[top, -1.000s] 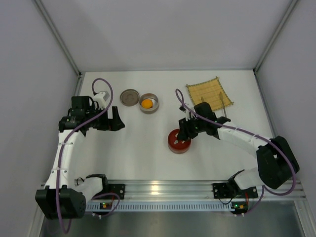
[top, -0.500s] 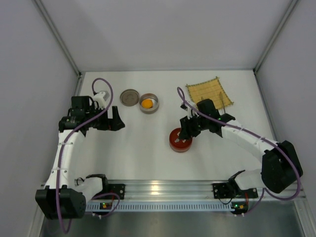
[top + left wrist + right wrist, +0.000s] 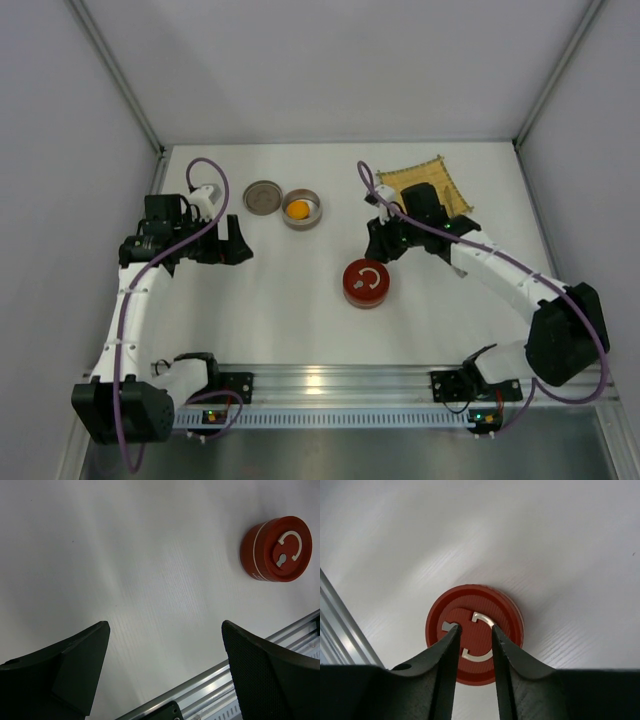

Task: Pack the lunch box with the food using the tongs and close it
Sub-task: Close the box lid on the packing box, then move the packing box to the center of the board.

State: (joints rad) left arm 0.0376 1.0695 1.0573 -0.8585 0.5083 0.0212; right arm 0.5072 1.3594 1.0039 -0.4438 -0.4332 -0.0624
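Note:
The red round lunch box (image 3: 364, 283) stands mid-table with its lid on and a silver ring handle lying flat on top. My right gripper (image 3: 378, 248) hovers just behind it, short of the bamboo mat. In the right wrist view its fingers (image 3: 472, 628) stand a narrow gap apart above the lid (image 3: 475, 600), with nothing between them. A round orange piece of food (image 3: 298, 209) lies in a shallow metal bowl (image 3: 314, 203). The tongs are partly hidden under the right arm. My left gripper (image 3: 238, 245) is wide open and empty at the left (image 3: 164, 625), far from the box (image 3: 276, 549).
A flat round metal dish (image 3: 263, 197) sits beside the bowl. The bamboo mat (image 3: 425, 182) lies at the back right, partly under my right arm. An aluminium rail (image 3: 330, 380) runs along the near edge. Grey walls close in the sides and back.
My right gripper has drawn back from over the red box toward the mat, uncovering the lid, and its fingers have narrowed. The left arm has not moved.

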